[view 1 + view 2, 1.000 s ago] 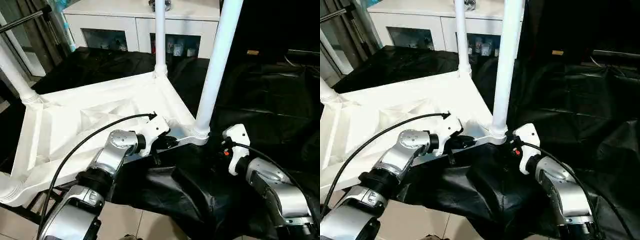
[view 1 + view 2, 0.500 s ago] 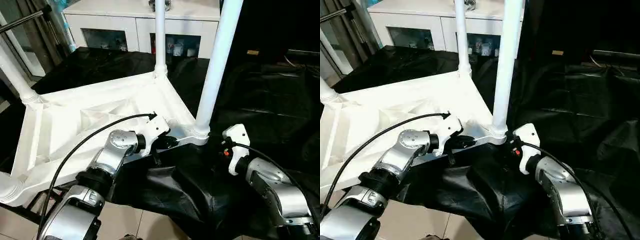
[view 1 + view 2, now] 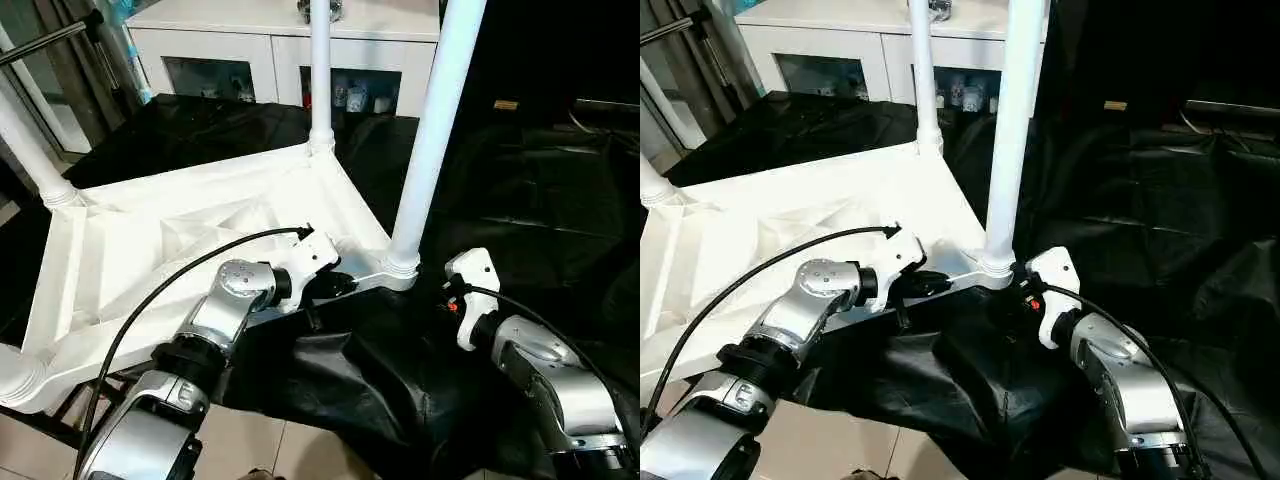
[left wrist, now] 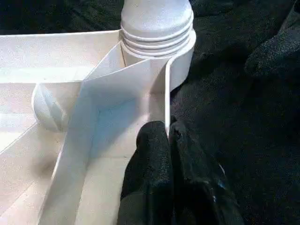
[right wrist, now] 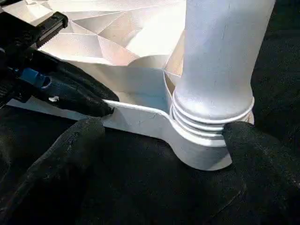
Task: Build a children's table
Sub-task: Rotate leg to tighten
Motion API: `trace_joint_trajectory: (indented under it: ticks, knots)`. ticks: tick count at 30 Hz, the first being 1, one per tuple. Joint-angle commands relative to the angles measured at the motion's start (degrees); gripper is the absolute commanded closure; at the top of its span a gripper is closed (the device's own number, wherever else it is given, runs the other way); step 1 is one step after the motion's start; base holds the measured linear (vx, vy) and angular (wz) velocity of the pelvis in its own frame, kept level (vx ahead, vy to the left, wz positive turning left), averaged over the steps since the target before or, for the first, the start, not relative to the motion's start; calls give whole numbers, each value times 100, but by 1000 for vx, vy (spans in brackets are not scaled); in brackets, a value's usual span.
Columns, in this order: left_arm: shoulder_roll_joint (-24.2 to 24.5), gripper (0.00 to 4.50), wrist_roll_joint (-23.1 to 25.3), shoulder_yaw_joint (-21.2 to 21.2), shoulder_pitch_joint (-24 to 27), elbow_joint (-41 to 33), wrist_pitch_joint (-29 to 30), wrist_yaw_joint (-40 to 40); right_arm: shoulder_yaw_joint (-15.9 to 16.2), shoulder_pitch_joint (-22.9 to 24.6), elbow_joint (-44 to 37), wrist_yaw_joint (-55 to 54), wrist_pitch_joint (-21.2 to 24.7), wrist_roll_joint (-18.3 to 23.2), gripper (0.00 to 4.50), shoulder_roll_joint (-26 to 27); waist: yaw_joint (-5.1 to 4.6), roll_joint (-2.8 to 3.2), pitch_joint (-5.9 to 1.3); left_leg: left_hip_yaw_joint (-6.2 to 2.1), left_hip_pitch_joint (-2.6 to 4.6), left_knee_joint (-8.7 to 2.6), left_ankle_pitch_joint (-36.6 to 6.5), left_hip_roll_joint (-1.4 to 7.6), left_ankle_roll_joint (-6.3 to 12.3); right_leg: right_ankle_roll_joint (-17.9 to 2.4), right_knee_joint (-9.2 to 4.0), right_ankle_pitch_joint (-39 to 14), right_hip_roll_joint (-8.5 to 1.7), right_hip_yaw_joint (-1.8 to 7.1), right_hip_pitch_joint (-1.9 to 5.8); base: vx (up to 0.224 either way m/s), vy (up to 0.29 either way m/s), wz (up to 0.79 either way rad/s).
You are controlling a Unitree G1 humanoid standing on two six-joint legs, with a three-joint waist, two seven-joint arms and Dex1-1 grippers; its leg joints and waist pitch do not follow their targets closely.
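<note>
Two sets of jaws are at work at the near right corner of the upturned tabletop (image 3: 190, 240), just below the centre of the frame. The left gripper (image 4: 166, 136) is clenched on the thin rim wall of the tabletop, one black finger on each side of it, close to the corner socket (image 4: 180, 56). The right gripper (image 5: 164, 154) is spread wide, its two fingers standing either side of the base of the nearest leg (image 3: 430, 130) without a grip being visible.

Four legs are seen standing in the corner sockets: the nearest one right of centre, a second (image 3: 320, 70) at the top centre, a third (image 3: 25, 140) at the left edge, and the base of a fourth (image 3: 15, 375) at the lower left. The assembly is judged close to done, with the last leg being seated or checked while the rim is held steady. A squeeze or press on that leg would be called for next, then the table turned upright.

The tabletop lies ribbed side up on the black-draped desk (image 3: 540, 200). Small bottles, too small to identify, are seen in the white cabinet (image 3: 280, 45) at the top.
</note>
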Motion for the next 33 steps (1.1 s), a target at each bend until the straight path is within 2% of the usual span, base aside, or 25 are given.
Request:
trace_joint_trajectory:
  ticks: [1,33]
  knots:
    - [-151,450,-149,-144,66,-124,-228,-201,285,-37,-115,143,63,69,6,80,46,-133,-397,-299,80,-311,-561,508,641,-1315,-410,-446,-631,332,281,0,0,0]
    - [-151,450,-149,-144,66,-124,-228,-201,285,-37,-115,143,63,69,6,80,43,-134,-398,-300,78,-310,-539,509,654,-1323,-405,-405,-627,331,280,0,0,0]
